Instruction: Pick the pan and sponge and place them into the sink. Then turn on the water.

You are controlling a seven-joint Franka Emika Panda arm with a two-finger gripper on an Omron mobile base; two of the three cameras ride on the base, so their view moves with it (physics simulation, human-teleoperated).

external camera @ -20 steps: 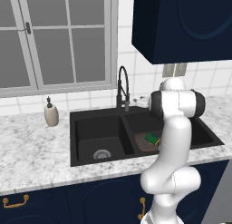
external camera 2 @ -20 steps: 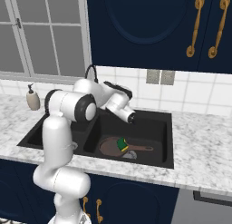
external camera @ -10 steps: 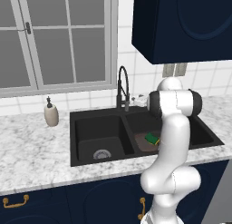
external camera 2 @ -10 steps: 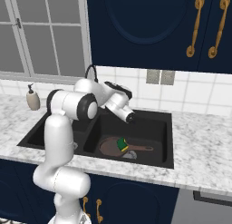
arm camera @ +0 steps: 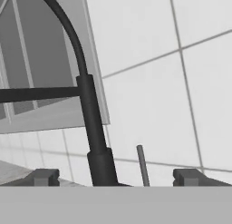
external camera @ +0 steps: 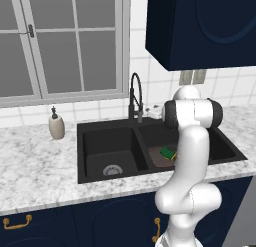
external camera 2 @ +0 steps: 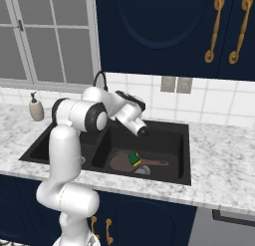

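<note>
Up close, gripper [arm camera: 115, 177] wide, perhaps facing faucet [arm camera: 93, 123].

No text, label, brand or number can be read anywhere.

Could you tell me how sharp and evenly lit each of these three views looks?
Left base view: even flat light, no glare, sponge crisp in the sink. Right base view: equally sharp, pan under soft shade. Hand view: faucet close and slightly soft, wall tiles plainly lit.
</note>
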